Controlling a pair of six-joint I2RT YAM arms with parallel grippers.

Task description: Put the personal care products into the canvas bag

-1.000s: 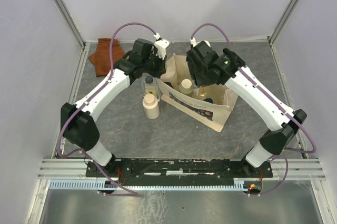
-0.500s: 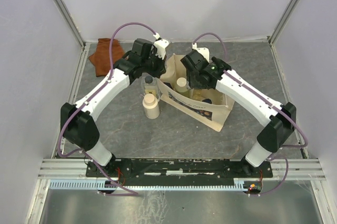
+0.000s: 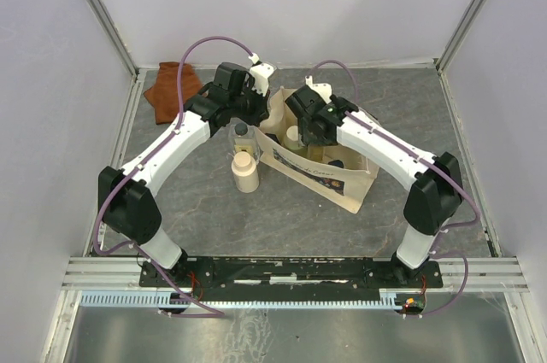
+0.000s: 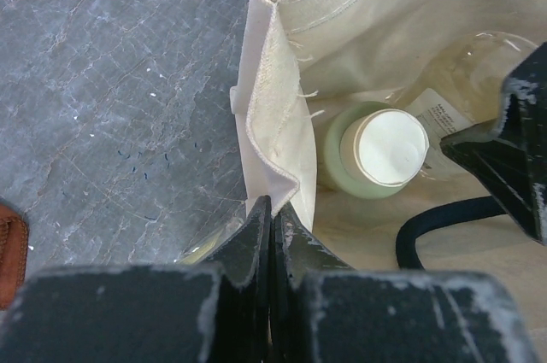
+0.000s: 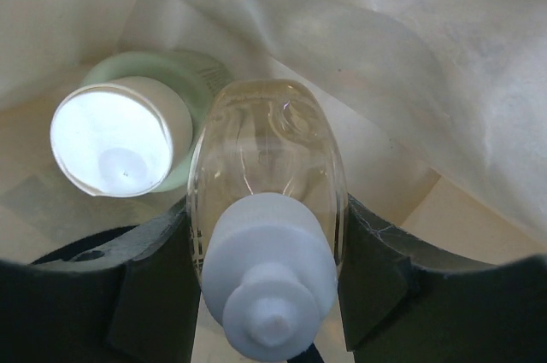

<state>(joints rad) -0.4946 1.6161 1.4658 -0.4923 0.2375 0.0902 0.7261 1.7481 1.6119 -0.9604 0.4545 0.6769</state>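
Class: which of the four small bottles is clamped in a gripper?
The amber flat white-capped bottle, held by the right gripper inside the beige canvas bag; the green cylinder bottle stands free beside it.

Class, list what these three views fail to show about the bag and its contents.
Top view: the flat bottle, largely covered by the right gripper.
Right wrist view: the canvas bag floor under that bottle, hidden by it.
Left wrist view: the label print, too small to read.
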